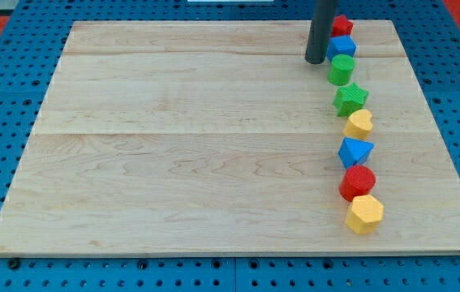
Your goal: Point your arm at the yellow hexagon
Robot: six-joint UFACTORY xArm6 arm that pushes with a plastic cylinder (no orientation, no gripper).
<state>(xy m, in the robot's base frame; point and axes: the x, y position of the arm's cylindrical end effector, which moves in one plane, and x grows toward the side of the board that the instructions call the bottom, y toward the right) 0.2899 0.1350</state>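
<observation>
**Far from the yellow hexagon, approach not begun**

My tip (315,62) sits at the view's top, just left of the blue block (342,47). I have no fingers, only a rod. The yellow hexagon (365,215) lies at the column's bottom end on the surface (181,154), touching the red block (358,182). Next I judge a long slide toward the view's bottom. It looks squat, with no clear long axis.

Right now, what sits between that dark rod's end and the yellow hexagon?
In the camera view, five blocks line up between my tip and the yellow hexagon: green cylinder, green star, yellow heart, blue block, red cylinder.
</observation>
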